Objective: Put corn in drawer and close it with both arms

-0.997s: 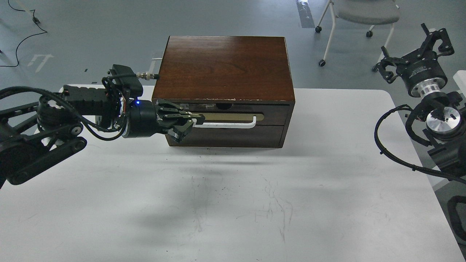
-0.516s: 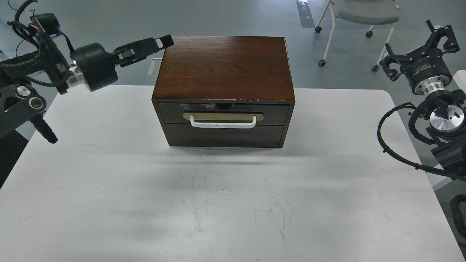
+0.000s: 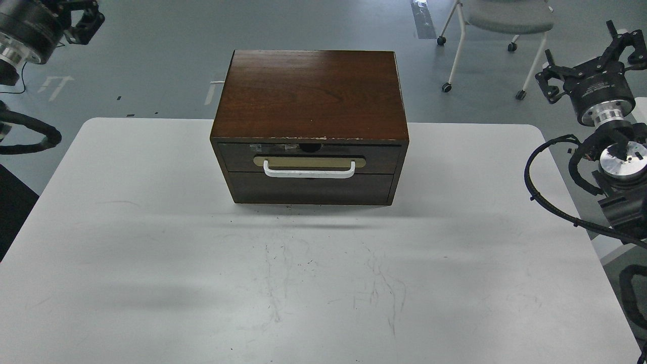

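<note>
head view, drawer (image 3: 308,157) shut, left gripper (image 3: 83,20) state unclear, right gripper (image 3: 589,63) spread wide, empty

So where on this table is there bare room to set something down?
The white table is bare in front of the wooden cabinet, and in strips to its left and right. The left gripper and right gripper sit off the table's edges.

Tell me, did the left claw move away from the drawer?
Yes. The left gripper has gone up and left, far from the drawer handle it was touching.
</note>
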### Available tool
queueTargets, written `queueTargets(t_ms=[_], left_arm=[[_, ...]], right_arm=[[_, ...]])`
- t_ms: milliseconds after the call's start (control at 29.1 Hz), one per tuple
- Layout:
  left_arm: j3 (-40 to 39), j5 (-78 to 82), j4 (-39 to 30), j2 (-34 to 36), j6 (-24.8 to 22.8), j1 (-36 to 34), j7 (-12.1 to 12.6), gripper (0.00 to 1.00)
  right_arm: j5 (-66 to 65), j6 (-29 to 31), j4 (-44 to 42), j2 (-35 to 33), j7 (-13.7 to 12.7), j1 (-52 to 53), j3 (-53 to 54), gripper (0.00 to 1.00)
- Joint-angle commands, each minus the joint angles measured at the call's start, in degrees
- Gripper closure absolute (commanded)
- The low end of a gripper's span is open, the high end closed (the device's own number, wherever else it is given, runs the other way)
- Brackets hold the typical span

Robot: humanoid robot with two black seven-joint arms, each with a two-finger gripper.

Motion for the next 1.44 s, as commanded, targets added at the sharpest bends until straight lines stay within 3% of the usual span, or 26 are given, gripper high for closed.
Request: queueTargets(t_ms=[0, 103, 241, 791, 1032, 1410], left_arm=[[-0.2, -2.9, 11.9, -4.8, -4.3, 0.3, 2.6, 0.03], [-0.2, -3.1, 21.5, -9.1, -4.3, 0.3, 3.6, 0.02], [0.4, -3.1, 26.8, -13.3, -4.3, 0.4, 4.9, 0.02], [0.7, -3.0, 27.0, -14.7, -4.3, 3.8, 4.1, 0.01], [0.5, -3.1, 27.0, -16.9, -4.3, 5.4, -0.1, 0.01], [0.2, -3.2, 27.0, -17.7, -4.3, 6.8, -0.1, 0.02]], right_arm=[[0.8, 0.0, -0.2, 0.3, -0.2, -0.6, 0.4, 0.00], [3.0, 0.0, -0.5, 0.6, -0.6, -1.1, 0.3, 0.00], [3.2, 0.0, -0.5, 0.8, -0.7, -1.3, 0.3, 0.00], [3.1, 0.0, -0.4, 0.8, -0.2, -3.5, -0.8, 0.00], [3.0, 0.0, -0.3, 0.8, -0.3, -4.1, -1.2, 0.00], [3.0, 0.0, 0.1, 3.9, -0.2, -5.3, -1.1, 0.00]])
